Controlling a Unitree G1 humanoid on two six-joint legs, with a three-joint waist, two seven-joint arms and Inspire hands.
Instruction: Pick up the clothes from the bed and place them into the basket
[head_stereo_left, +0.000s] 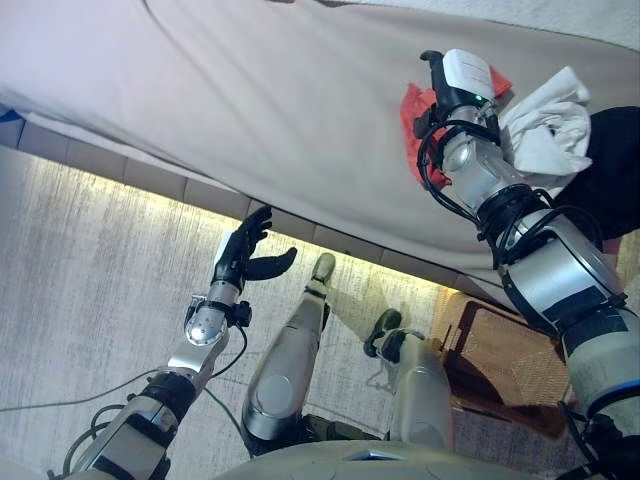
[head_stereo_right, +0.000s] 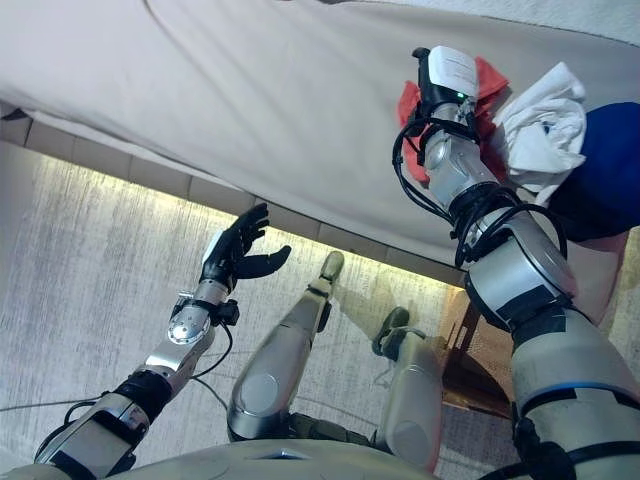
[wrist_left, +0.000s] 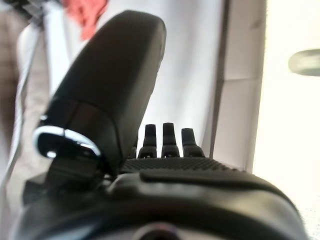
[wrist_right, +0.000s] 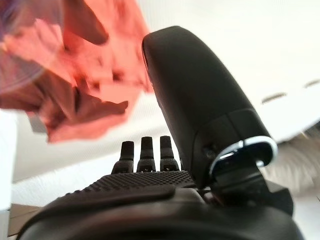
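Observation:
A crumpled red cloth (head_stereo_left: 411, 112) lies on the beige bed (head_stereo_left: 250, 100) near its right end. Beside it sit a white cloth (head_stereo_left: 548, 125) and a dark blue cloth (head_stereo_right: 600, 170). My right hand (head_stereo_left: 448, 88) hovers over the red cloth; in the right wrist view its fingers (wrist_right: 142, 150) are straight and the thumb stands out, with the red cloth (wrist_right: 75, 75) just past them and not held. My left hand (head_stereo_left: 243, 255) is open and empty over the floor by the bed's edge, fingers (wrist_left: 165, 137) straight.
A brown wicker basket (head_stereo_left: 505, 365) stands on the floor at the lower right, below the bed's edge and under my right arm. Pale carpet (head_stereo_left: 90, 280) spreads to the left along the lit bed base.

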